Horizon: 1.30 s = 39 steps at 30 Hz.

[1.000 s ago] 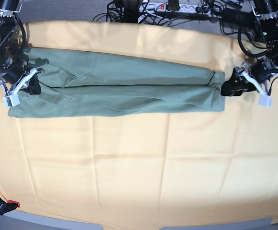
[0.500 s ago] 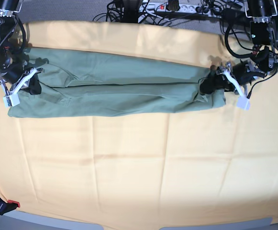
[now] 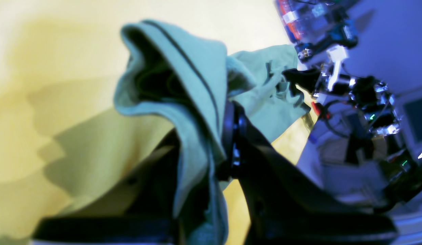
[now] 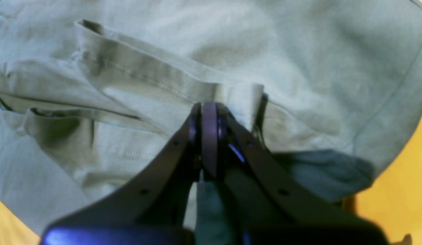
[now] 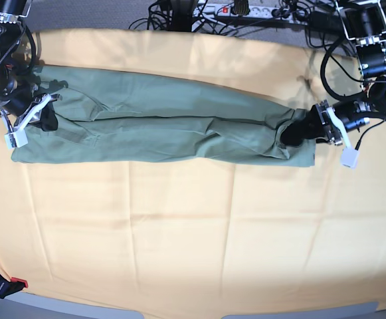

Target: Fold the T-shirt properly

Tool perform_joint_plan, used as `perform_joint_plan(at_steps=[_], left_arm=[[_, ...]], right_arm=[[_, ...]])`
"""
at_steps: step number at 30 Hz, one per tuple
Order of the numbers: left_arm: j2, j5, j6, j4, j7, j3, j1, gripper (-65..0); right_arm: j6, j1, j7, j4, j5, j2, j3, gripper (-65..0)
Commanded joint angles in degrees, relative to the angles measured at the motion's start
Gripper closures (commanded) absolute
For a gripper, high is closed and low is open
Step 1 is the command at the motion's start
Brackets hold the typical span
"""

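Note:
The sage-green T-shirt (image 5: 166,123) lies as a long narrow strip across the back of the table, its two long sides folded in to a centre seam. My left gripper (image 5: 293,135) is shut on the T-shirt's right end, which is bunched and wrinkled. In the left wrist view the left gripper (image 3: 222,143) pinches a raised fold of T-shirt (image 3: 197,68) above the cloth. My right gripper (image 5: 45,119) is shut on the T-shirt's left end. In the right wrist view the right gripper (image 4: 209,110) clamps a hemmed fold of T-shirt (image 4: 299,51).
A large pale yellow-orange cloth (image 5: 179,232) covers the table under the T-shirt. Cables and a power strip (image 5: 246,10) run along the back edge. A small red item (image 5: 18,282) sits at the front left corner.
My left gripper moved in from beside the T-shirt's right end, closed on it, and shifted it toward the front; that end is now bunched. The right arm has not moved.

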Motion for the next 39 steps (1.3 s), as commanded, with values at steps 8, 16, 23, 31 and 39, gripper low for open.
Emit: perform_joint_plan(at_steps=[8, 16, 23, 31, 39], left_arm=[[6.21, -1.45, -0.17, 1.07, -0.39, -0.31, -1.25, 0.0], [13.14, -1.45, -0.2, 1.07, 0.37, 2.56, -1.25, 0.0], [11.37, -1.45, -2.34, 1.84, 0.68, 3.91, -1.95, 0.0], [3.63, 4.42, -2.25, 1.81, 0.57, -1.11, -2.95, 0.0], [-4.09, 16.15, 3.82, 1.81, -4.76, -1.07, -2.69, 0.0]], right_arm=[[0.3, 0.46, 0.24, 0.87, 0.48, 1.09, 0.46, 0.0], [0.3, 0.46, 0.22, 0.87, 0.46, 1.11, 0.46, 0.0], [0.3, 0.44, -0.46, 0.87, 0.09, 1.11, 0.46, 0.0], [0.3, 0.44, -0.66, 0.87, 0.5, 1.11, 0.46, 0.0], [0.3, 0.44, -1.7, 0.87, 0.5, 1.11, 0.42, 0.0]])
